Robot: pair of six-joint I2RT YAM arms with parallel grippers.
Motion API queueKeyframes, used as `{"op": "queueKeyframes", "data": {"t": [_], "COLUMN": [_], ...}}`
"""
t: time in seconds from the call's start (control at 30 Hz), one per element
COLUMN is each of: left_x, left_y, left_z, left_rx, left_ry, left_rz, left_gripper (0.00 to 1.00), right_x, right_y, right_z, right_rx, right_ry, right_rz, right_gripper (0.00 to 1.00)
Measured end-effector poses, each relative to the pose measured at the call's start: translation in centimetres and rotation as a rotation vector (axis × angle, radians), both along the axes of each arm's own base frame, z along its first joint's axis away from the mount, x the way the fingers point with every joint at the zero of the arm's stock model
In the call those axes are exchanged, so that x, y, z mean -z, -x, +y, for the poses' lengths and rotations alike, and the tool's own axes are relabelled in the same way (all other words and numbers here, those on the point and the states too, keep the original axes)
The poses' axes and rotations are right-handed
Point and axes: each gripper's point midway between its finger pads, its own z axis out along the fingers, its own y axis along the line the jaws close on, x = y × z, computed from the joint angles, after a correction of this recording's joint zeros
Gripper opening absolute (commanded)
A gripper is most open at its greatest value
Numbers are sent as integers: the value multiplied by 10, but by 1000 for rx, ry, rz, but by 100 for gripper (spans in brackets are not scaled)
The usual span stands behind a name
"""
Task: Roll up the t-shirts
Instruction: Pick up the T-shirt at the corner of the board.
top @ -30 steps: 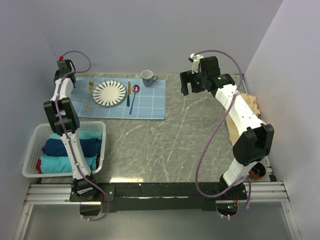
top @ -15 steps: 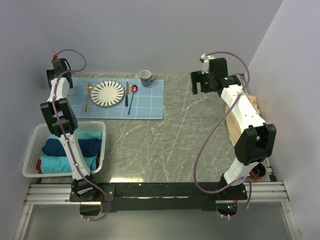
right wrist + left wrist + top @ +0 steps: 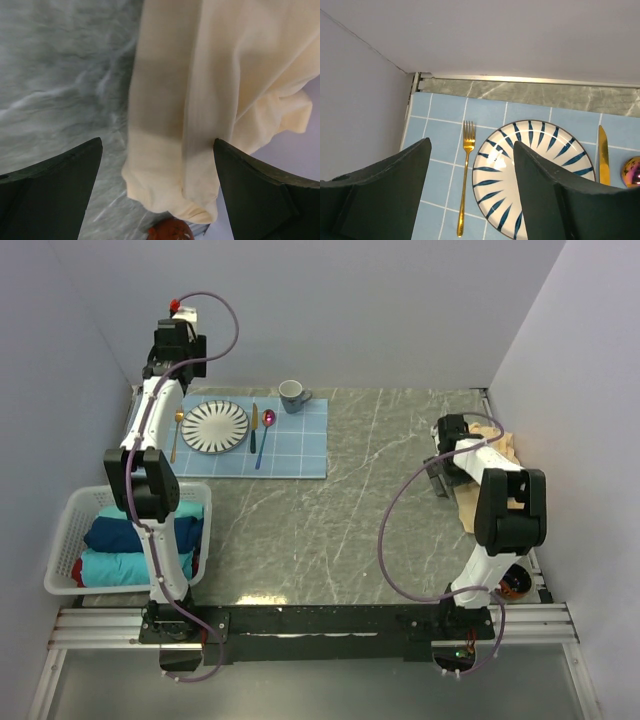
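Tan cloth fills the view under my right claw [image 3: 157, 142]: the tan shirt [image 3: 200, 75] lies crumpled on the grey marbled table [image 3: 60, 60], running from the top of that wrist frame down to the bottom, between my two dark fingers [image 3: 50, 190]. That claw is spread as wide as it goes and holds nothing. Whether a fingertip brushes the cloth I cannot tell. In the overhead frame this claw sits at the right, just beside the shirt, which is bunched along the table's right edge by the wall. My left claw [image 3: 472, 147] is partly open and empty, raised at the upper left of the overhead frame above the far left end of a blue placemat [image 3: 440, 150]. Through its gap I see a gold fork [image 3: 465, 185] lying just beside a striped plate [image 3: 535, 170], with a gold knife [image 3: 603, 155] and a shiny spoon [image 3: 632, 171] at the right edge of the frame. A mug [image 3: 293, 395] stands at the mat's far right corner. At the lower left of the overhead frame a white basket [image 3: 62, 540] holds bundled teal shirts [image 3: 115, 567] and a navy shirt [image 3: 130, 533].
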Motion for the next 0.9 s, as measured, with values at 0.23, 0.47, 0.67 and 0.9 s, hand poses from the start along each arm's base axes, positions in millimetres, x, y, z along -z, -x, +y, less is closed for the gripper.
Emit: {"op": "queueKeyframes", "data": {"t": [0.23,0.47,0.67,0.9], "left_x": [5,22,19,17], "left_y": [7,13,15,17], "left_z": [5,4,-2,-24], "left_rx": [-7,-2,17,116], "left_ry": [20,30,37,100], "left_rz": [17,63,65,71], "left_gripper": [72,72,72,71], "right_x": [1,8,7,-7], "right_y": [-6,-13,-15,-16], "right_z": [-30,-48,-58,-44], "right_rx": [64,79,101,90], "right_ry": [94,132,123,64], "right_rz": [-32,-1,18,34], "right_gripper": [99,73,45,0]}}
